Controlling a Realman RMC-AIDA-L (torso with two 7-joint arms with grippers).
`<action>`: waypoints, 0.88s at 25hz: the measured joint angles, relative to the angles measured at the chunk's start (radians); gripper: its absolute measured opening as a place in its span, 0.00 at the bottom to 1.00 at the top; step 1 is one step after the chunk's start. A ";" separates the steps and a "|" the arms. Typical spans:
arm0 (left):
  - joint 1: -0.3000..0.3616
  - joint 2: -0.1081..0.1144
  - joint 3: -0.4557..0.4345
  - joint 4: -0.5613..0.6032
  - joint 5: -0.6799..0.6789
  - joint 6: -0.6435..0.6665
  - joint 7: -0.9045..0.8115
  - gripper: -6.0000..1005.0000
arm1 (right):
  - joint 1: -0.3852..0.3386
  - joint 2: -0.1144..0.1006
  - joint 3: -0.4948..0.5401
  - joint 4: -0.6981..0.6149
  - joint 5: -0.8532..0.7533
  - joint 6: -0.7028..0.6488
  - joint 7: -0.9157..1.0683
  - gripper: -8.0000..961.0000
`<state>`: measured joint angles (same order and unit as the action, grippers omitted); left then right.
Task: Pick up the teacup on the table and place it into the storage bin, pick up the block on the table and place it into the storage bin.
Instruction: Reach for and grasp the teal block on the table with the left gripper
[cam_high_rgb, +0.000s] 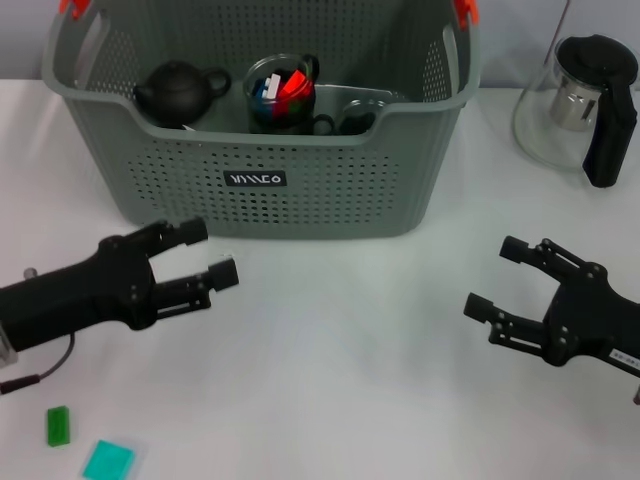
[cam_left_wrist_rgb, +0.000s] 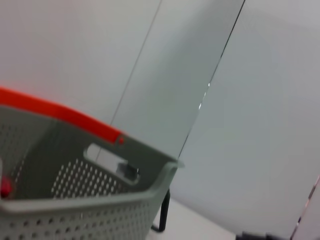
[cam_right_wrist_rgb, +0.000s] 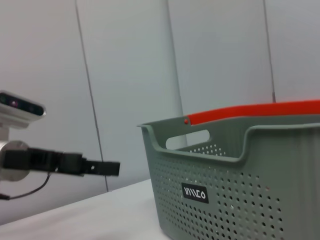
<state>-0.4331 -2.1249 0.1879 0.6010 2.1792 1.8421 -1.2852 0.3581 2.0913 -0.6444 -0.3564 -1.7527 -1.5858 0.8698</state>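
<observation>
The storage bin (cam_high_rgb: 262, 180) stands at the far middle of the table (cam_high_rgb: 350, 360), holding a dark teapot (cam_high_rgb: 178, 90) and a glass cup (cam_high_rgb: 281, 92) with red and blue pieces inside (the glass pitcher (cam_high_rgb: 585, 100) stands apart on its right). In front, the left gripper (cam_high_rgb: 205, 256) and right gripper (cam_high_rgb: 500, 283) hover spread wide, empty.

The storage bin (cam_right_wrist_rgb: 240, 175) fills the lower right of the frame, grey-green with many small holes, and an orange handle end (cam_right_wrist_rgb: 255, 111) runs along its top edge. A small black label (cam_right_wrist_rgb: 194, 192) sits on its front wall. At the middle left, the left gripper (cam_right_wrist_rgb: 95, 167) reaches toward the bin, apart from it, above the white table (cam_right_wrist_rgb: 100, 215).
</observation>
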 joint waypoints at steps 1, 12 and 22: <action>0.001 0.000 0.006 0.001 0.014 -0.010 0.005 0.86 | 0.004 0.002 0.002 0.000 0.002 0.002 0.003 0.98; 0.019 0.003 -0.034 0.029 0.039 -0.049 -0.018 0.86 | 0.072 0.008 -0.001 0.025 0.030 -0.025 0.010 0.98; 0.049 -0.019 0.100 0.284 0.148 0.055 -0.332 0.86 | 0.194 0.003 -0.063 0.010 -0.129 0.094 0.037 0.98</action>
<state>-0.3844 -2.1440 0.2879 0.8851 2.3272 1.8966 -1.6173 0.5522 2.0942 -0.7074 -0.3464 -1.8818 -1.4915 0.9072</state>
